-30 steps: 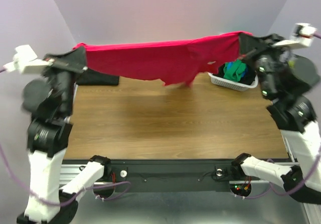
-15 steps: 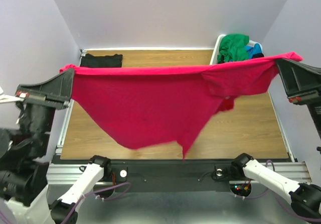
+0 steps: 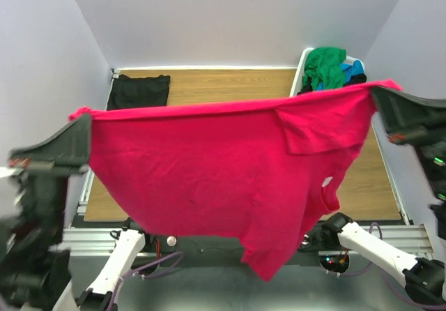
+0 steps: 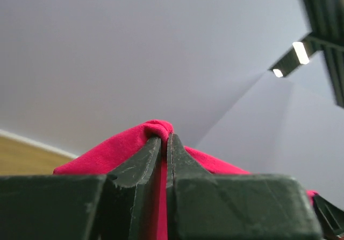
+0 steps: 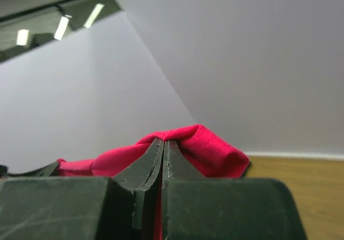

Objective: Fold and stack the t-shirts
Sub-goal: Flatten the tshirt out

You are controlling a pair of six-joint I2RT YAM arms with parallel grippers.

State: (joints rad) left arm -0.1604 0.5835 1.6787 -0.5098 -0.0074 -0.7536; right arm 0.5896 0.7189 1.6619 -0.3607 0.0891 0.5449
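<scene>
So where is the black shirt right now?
In the top view, the black shirt lies flat on the table's far left corner, behind the red shirt that is held up in the air.

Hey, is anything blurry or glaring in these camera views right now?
Top external: the left arm is smeared by motion blur, the red shirt looks sharp. Left wrist: ceiling lights glare at upper right. Right wrist: ceiling lights streak at upper left.

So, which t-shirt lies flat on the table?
The black t-shirt at the far left corner; the red t-shirt hangs in the air, the green t-shirt is heaped in the basket.
</scene>
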